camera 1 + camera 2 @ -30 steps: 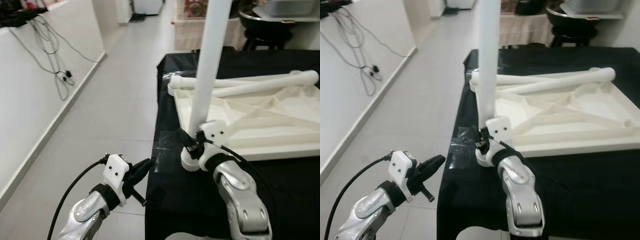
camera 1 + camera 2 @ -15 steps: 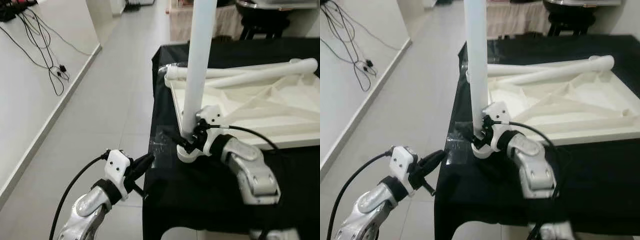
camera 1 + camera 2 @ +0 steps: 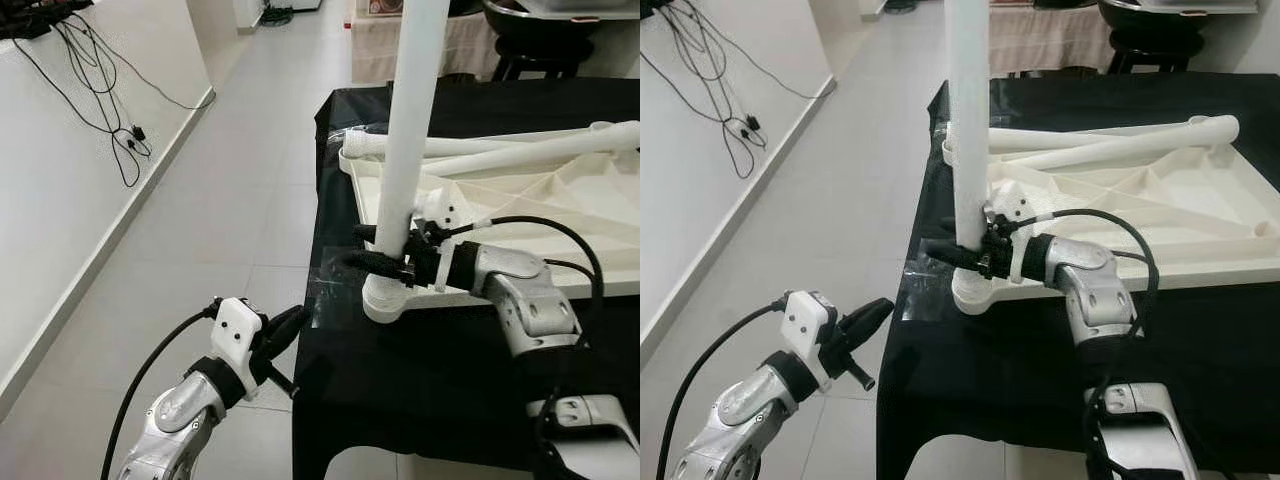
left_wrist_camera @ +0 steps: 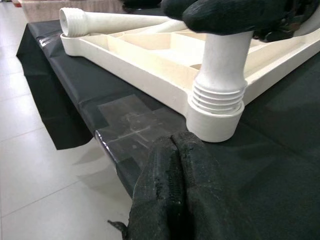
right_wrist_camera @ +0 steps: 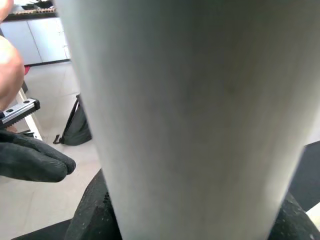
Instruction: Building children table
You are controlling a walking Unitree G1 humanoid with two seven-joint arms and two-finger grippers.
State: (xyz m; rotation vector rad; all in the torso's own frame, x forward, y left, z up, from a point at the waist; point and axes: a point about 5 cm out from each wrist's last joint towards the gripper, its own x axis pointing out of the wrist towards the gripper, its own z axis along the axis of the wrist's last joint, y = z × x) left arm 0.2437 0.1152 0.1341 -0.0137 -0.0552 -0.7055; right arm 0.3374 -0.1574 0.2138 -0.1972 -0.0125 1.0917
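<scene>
The right gripper (image 3: pixel 385 262) is clamped low on the tall white plastic table leg (image 3: pixel 407 150), standing in the upside-down white tabletop (image 3: pixel 1160 215)'s corner socket. It looks light, stiff and smooth. The left gripper (image 3: pixel 285 325) is pressed together.

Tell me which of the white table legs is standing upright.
The table leg gripped by the right end effector, threaded into the near-left corner socket; the other two legs lie flat across the upturned tabletop.

I can read no text, label, brand, number or sign anywhere in my views.
</scene>
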